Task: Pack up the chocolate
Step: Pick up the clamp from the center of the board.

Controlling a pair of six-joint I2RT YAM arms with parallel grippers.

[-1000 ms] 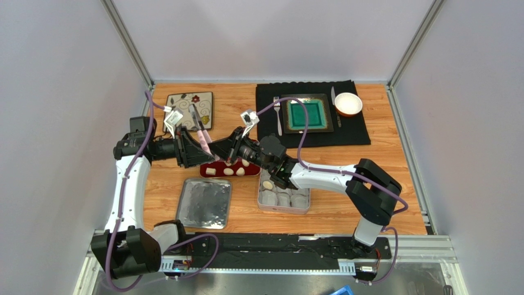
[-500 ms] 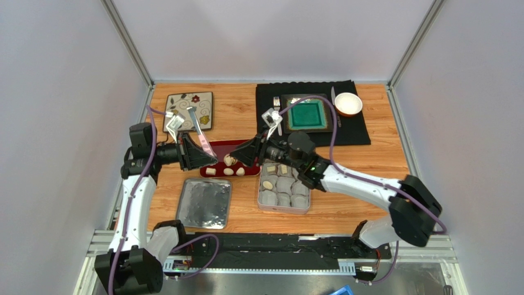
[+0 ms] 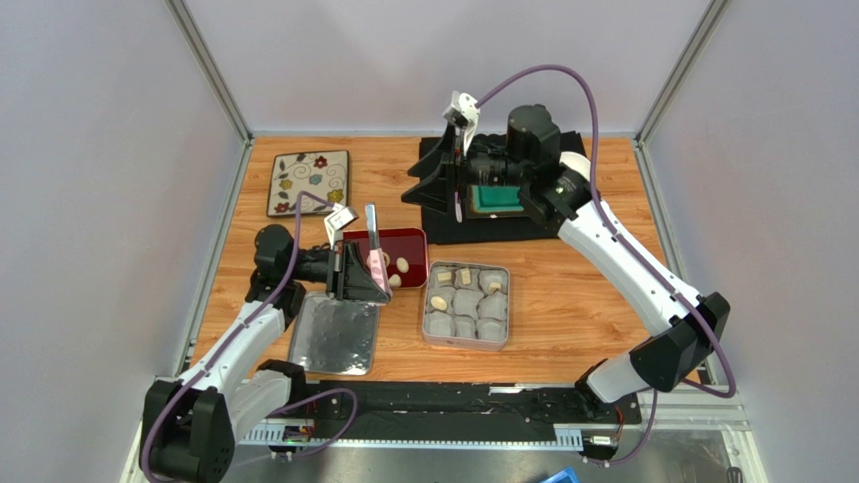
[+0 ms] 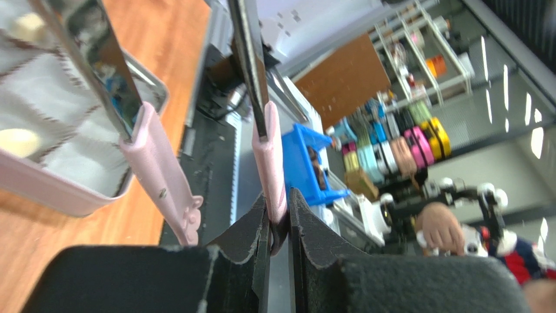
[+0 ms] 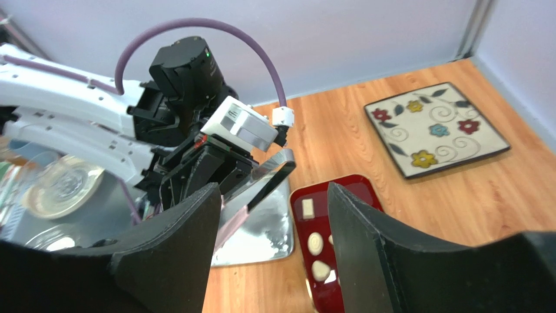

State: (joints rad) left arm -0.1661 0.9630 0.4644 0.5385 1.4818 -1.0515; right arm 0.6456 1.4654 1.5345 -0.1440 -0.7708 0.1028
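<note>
Several pieces of cream chocolate (image 3: 403,265) lie in the red tray (image 3: 403,242). Others sit in paper cups inside the tin box (image 3: 465,345), such as one piece (image 3: 440,302). My left gripper (image 3: 353,274) is shut on one pink handle of the metal tongs (image 3: 373,252), which point up over the middle of the tray. In the left wrist view the gripper (image 4: 279,202) pinches that handle (image 4: 271,176); the other handle hangs free. My right gripper (image 3: 434,186) hangs open and empty over the black mat. From its wrist view it (image 5: 273,192) looks down on the tray (image 5: 313,188) and chocolate (image 5: 315,243).
The tin's lid (image 3: 335,334) lies left of the box, under my left gripper. A flowered plate (image 3: 310,182) sits at the back left. On the black mat (image 3: 585,216) are a green plate (image 3: 499,196), a fork and a white bowl (image 3: 577,166).
My right gripper let go near the tray, opened and rose away to the back over the mat. My left gripper closed on the tongs and drew them nearer, toward the lid.
</note>
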